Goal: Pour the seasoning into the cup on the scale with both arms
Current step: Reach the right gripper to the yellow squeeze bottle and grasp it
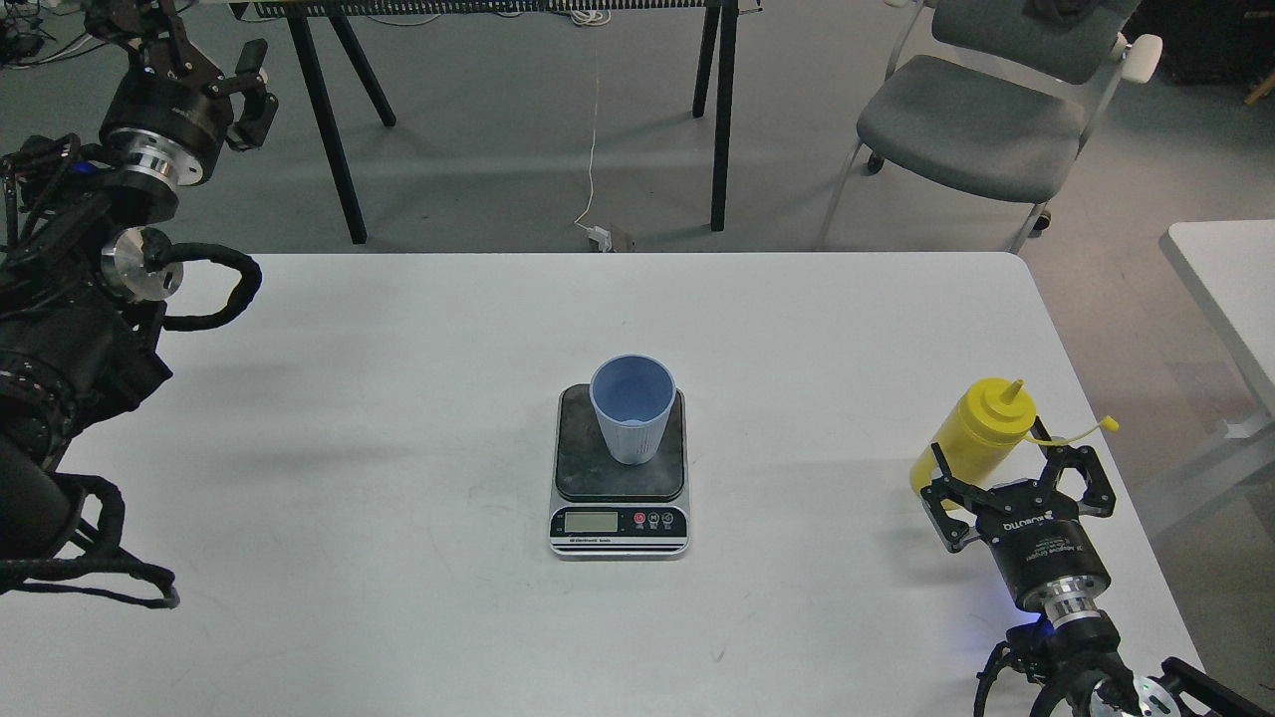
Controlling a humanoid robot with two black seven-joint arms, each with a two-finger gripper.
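The light-blue ribbed cup [633,406] stands upright on the dark plate of the scale [620,483] at the table's middle. The yellow seasoning bottle [978,428] stands upright near the right edge, its tethered cap hanging out to the right. My right gripper [1008,466] is open just in front of the bottle, its fingers spread on either side of the upper part, not closed on it. My left gripper [214,75] is raised high at the far left, beyond the table's back edge, open and empty.
The white table [398,418] has its right edge just beyond the bottle. A grey chair [981,119] and black table legs [722,119] stand behind. A second white table [1230,289] is at the right.
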